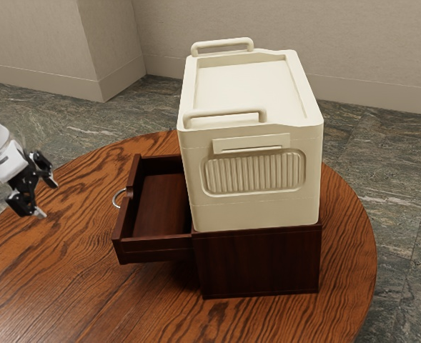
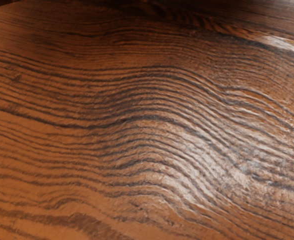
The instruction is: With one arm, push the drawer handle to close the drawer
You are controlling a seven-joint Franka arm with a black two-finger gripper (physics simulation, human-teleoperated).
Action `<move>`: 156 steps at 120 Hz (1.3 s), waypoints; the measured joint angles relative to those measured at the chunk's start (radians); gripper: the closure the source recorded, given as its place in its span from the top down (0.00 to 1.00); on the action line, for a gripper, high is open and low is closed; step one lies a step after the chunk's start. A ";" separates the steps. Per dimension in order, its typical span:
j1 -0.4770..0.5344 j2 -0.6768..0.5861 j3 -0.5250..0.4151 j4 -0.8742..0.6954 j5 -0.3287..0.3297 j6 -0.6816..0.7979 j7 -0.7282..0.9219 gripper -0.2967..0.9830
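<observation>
1. At the exterior view's left edge, the white arm (image 1: 1,151) reached in, its black pincer (image 1: 46,198) angled down toward the exterior view's right.
2. The pincer was open, its two pale-tipped fingers (image 1: 40,213) spread well apart with nothing between them.
3. Toward the exterior view's right from the pincer, and apart from it, was the curved metal handle (image 1: 114,199), fixed to the outer face of the drawer front (image 1: 126,221).
4. The drawer (image 1: 159,204) stood pulled out of a dark reddish-brown wooden cabinet (image 1: 260,261), on the side facing the pincer. Its bare inner floor and its side walls were visible.
5. The cabinet sat on a round wooden desk (image 1: 60,286) with strong, dark, wavy grain.
6. On top of the cabinet rested a large cream box (image 1: 249,211), upright, with a recessed lid, two raised bar grips (image 1: 224,116) and a ribbed panel (image 1: 255,174) on one side. It was touching the cabinet's top.
7. Behind the desk lay a grey-green veined stone floor (image 1: 382,179), and beyond that a plain beige wall (image 1: 267,28).
8. In the wrist view, the desk's surface ran in rippling lines under the hand, with whitish glare across part of it.
</observation>
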 joint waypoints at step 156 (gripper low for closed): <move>-0.262 0.290 0.089 0.180 -0.485 -0.054 0.153 0.16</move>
